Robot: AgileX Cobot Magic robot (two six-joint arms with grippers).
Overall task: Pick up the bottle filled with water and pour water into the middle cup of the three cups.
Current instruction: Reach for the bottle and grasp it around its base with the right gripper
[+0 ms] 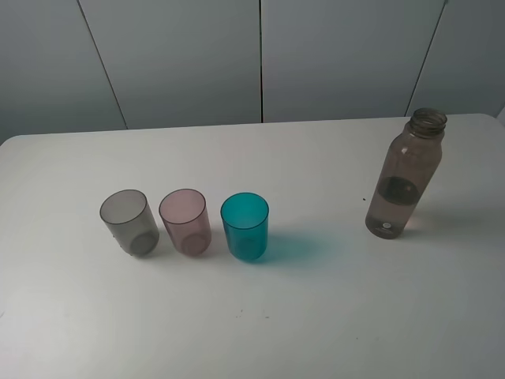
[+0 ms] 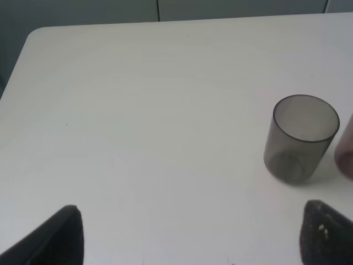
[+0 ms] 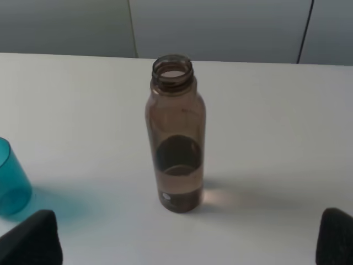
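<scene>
Nothing done; the bottle [image 3: 176, 143] stands ahead of the right gripper [image 3: 185, 240], spread wide (left gripper [image 2: 190, 237] too); grasp and pour remain.

The high exterior camera looks steeply down over the whole table [image 1: 331, 332], sharing the grey cup [image 1: 129, 223] with the low, close left wrist view and the bottle [image 1: 404, 174] with the right wrist view.

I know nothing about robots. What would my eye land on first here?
The bright teal cup stands out, rightmost in a row of three, beside the pale pink cup in the middle and the smoky grey cup. Far to its right a tall uncapped bottle stands upright on the white table.
</scene>
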